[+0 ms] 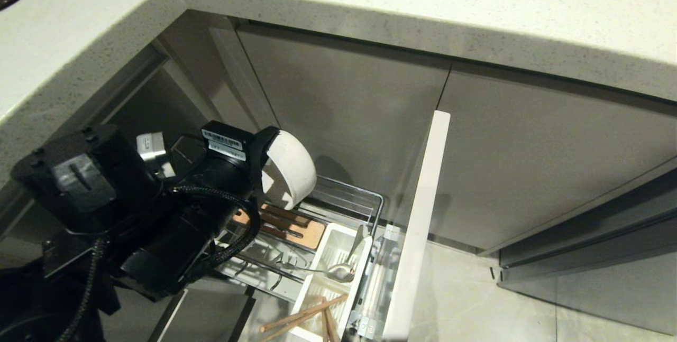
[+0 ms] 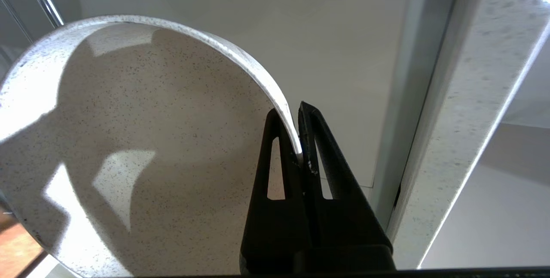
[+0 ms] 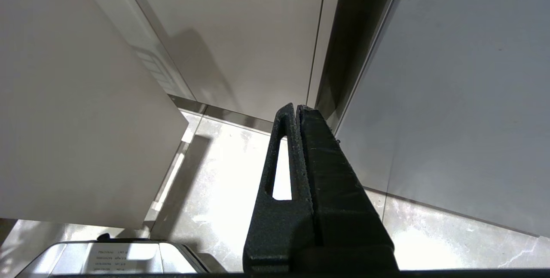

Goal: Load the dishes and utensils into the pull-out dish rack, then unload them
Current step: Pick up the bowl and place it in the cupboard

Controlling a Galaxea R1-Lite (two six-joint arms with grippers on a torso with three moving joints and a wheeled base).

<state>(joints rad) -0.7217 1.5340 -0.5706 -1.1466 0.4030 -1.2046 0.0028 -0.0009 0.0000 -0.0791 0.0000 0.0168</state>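
- While I watched the head feed, my left gripper (image 1: 263,165) hung above the pull-out dish rack (image 1: 349,197), under the overhanging tabletop (image 1: 370,9).
- Its fingers (image 2: 275,157) were clenched on the rim of the off-white bowl (image 1: 290,168), one finger inside the wall and one outside, as the left wrist feed showed clearly.
- I saw the bowl held tilted on its side, clear of the rack and just above the wooden plate-holder strip (image 1: 296,228).
- Below it, the spoon (image 1: 322,269) lay across the white cutlery caddy (image 1: 330,257), its head resting inside the caddy.
- I found the chopsticks (image 1: 301,316) lying slanted at the caddy's near end.
- Beside the caddy stood the pale drawer front (image 1: 420,215), pulled out from the grey cabinet doors (image 1: 349,104).
- My right gripper (image 3: 296,110) was parked low, pointed at the floor (image 3: 215,192) and the cabinet fronts, its fingers pressed together on nothing.
- I could not find the pink plate on any feed.
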